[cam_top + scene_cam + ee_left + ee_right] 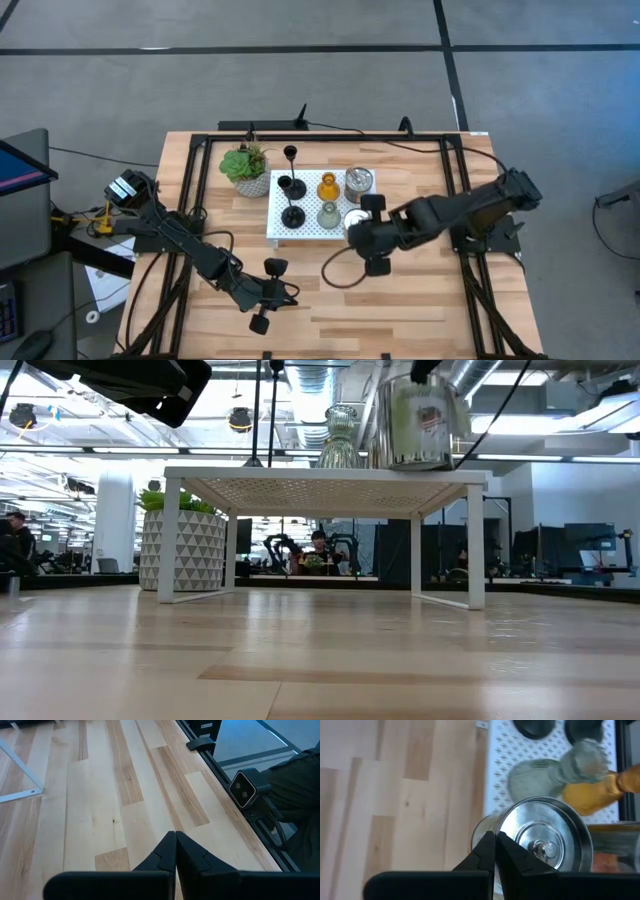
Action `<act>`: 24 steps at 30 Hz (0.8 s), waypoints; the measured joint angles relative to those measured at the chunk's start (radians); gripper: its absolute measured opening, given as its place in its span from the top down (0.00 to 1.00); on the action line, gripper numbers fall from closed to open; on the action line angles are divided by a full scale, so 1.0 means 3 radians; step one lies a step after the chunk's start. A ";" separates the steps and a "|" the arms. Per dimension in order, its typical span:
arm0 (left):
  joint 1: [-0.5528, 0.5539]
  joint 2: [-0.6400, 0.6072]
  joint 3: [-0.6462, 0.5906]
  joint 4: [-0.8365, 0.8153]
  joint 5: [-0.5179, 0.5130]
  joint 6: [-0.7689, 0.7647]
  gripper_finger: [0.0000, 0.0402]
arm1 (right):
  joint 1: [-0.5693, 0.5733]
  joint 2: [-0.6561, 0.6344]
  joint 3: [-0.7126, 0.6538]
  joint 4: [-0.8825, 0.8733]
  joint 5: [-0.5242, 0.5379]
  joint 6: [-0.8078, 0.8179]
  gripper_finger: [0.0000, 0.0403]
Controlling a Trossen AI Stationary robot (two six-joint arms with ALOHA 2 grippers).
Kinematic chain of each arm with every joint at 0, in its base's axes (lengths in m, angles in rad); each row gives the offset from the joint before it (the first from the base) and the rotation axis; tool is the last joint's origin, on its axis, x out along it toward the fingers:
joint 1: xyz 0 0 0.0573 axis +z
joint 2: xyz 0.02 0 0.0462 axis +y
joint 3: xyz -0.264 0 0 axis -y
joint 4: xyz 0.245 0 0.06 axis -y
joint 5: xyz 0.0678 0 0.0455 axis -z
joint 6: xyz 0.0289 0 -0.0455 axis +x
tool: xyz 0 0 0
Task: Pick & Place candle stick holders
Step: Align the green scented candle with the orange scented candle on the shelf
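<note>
We note a grey floor crossed by dark lines around the wooden table. Beyond: white pillar at 9 o'clock, ceiling ducts at 12, desks with monitors at 3.

No words, brand names or numbers can be read in any view; the silvery metal tin at the platform's edge carries a pale label with a small red mark, its printing too blurred to make out
</note>
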State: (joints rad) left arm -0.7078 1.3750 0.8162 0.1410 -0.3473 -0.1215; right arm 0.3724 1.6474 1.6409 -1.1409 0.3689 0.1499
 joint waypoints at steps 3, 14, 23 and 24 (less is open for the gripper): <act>0.0000 0.0001 0.0000 0.0000 0.0000 0.0000 0.99 | -0.0098 0.0000 0.0000 -0.0038 0.0002 -0.0011 1.00; 0.0000 0.0001 0.0000 -0.0001 0.0000 0.0000 0.99 | -0.0287 -0.0005 0.0005 -0.0123 -0.0011 -0.0074 1.00; 0.0001 0.0001 0.0000 -0.0001 0.0000 0.0000 0.99 | -0.0385 -0.0009 0.0006 -0.0189 -0.0012 -0.0096 1.00; 0.0000 0.0001 0.0000 -0.0001 0.0000 -0.0001 0.99 | -0.0391 -0.0009 0.0006 -0.0191 -0.0017 -0.0096 1.00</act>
State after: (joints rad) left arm -0.7078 1.3754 0.8162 0.1406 -0.3473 -0.1218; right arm 0.2553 1.6447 1.6428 -1.1981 0.3639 0.1212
